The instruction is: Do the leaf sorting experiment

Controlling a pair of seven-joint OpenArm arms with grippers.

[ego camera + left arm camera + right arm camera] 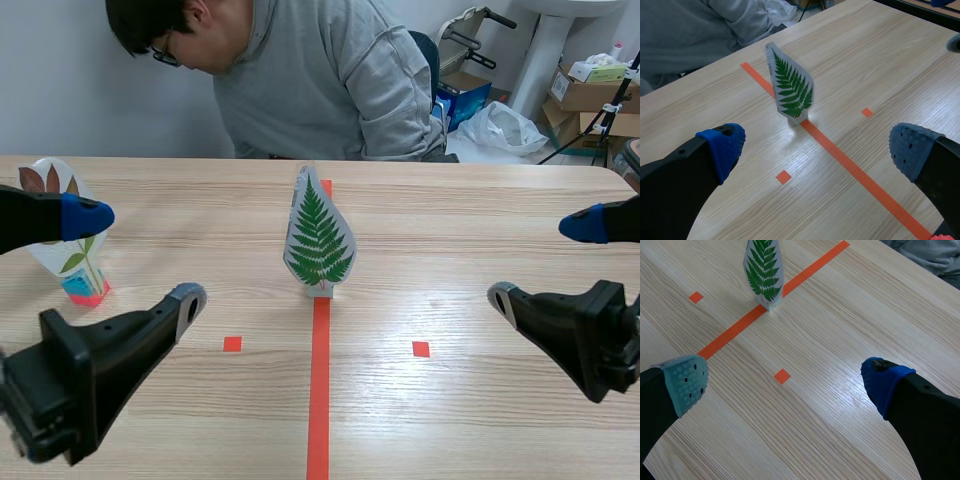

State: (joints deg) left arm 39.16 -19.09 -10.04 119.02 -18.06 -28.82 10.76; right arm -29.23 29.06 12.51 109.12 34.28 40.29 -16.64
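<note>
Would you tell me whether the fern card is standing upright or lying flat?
Upright: the fern card stands on its base on the orange tape line.

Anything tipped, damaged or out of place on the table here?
Nothing stands out. The fern card stands upright on the tape line; a second leaf card stands beside the left gripper. That gripper and the right gripper are open, empty.

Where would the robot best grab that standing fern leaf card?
Probably its lower part by the base, from the side, one finger on each flat face. The fern card is thin, stands upright on a small base, and narrows toward the top.
</note>
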